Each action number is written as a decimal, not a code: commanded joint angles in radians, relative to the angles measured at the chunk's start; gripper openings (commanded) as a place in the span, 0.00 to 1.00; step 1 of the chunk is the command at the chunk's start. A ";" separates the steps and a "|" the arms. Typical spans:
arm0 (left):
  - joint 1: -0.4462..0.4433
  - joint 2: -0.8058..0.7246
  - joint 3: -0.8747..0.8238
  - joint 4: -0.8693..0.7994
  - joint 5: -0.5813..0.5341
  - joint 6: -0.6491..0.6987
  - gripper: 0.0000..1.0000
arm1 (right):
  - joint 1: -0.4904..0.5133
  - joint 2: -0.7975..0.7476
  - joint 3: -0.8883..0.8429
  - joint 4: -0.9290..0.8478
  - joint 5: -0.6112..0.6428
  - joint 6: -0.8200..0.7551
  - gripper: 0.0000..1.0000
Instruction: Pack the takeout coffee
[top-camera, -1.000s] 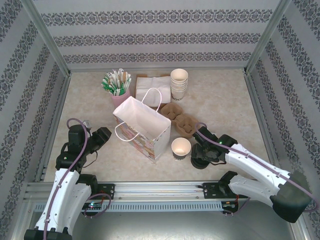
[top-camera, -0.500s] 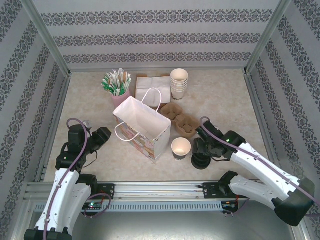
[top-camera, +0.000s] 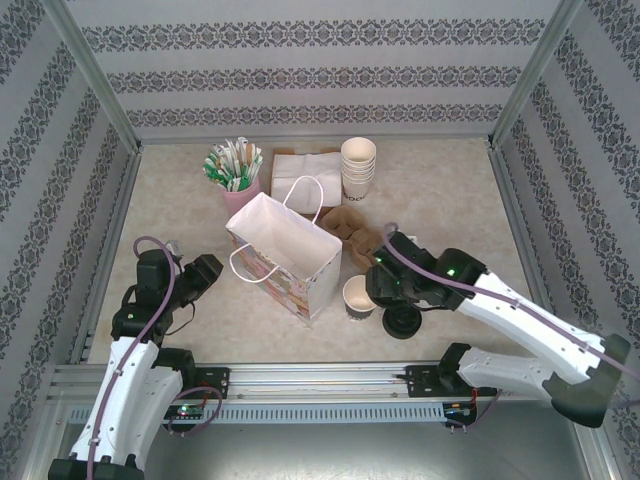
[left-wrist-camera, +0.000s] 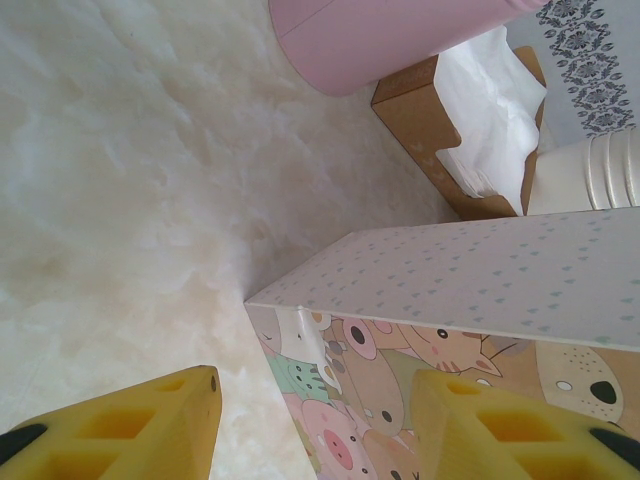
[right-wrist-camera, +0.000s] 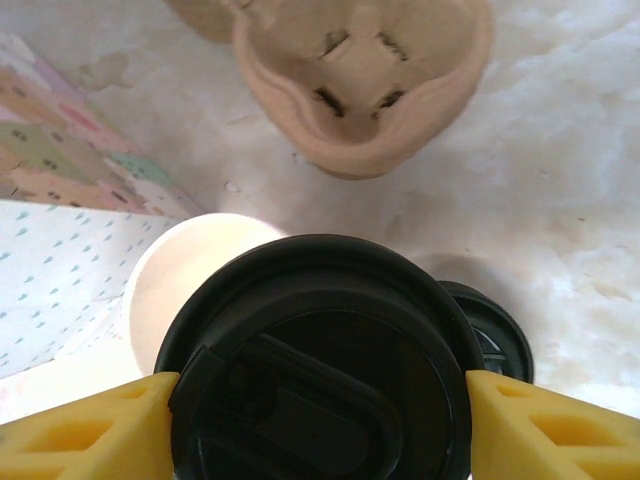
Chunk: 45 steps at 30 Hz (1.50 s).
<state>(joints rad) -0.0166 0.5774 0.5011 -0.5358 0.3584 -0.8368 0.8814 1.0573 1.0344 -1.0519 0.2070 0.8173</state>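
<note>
The takeout coffee's cream paper cup (top-camera: 355, 296) stands lidless just right of the cartoon-print paper bag (top-camera: 285, 250). My right gripper (top-camera: 386, 283) hovers at the cup's right rim, holding a round black lid (right-wrist-camera: 318, 370). In the right wrist view the lid hangs between the yellow fingers (right-wrist-camera: 95, 425), partly over the cup (right-wrist-camera: 190, 265). My left gripper (top-camera: 202, 274) rests open left of the bag. In its wrist view the left gripper (left-wrist-camera: 315, 420) faces the bag's lower corner (left-wrist-camera: 330, 380) without touching it.
A low pile of black lids (top-camera: 402, 322) lies right of the cup. A brown pulp cup carrier (top-camera: 348, 224) sits behind it. At the back stand a pink holder of packets (top-camera: 235, 172), a napkin box (top-camera: 300, 170) and a stack of cups (top-camera: 358, 168).
The right gripper has lifted a lid off the pile and moved left with it, to the open cup. The left arm has not moved.
</note>
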 joint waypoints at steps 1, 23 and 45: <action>0.007 -0.006 -0.008 -0.027 -0.005 0.028 0.53 | 0.034 0.041 0.013 0.046 0.034 -0.015 0.68; 0.007 -0.011 -0.012 -0.032 -0.009 0.031 0.54 | 0.089 0.185 -0.022 0.118 0.063 -0.023 0.68; 0.007 -0.013 -0.013 -0.035 -0.011 0.032 0.54 | 0.116 0.188 0.002 0.115 0.060 -0.013 0.69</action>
<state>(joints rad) -0.0166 0.5762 0.5011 -0.5442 0.3584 -0.8257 0.9810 1.2518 1.0183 -0.9226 0.2546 0.8070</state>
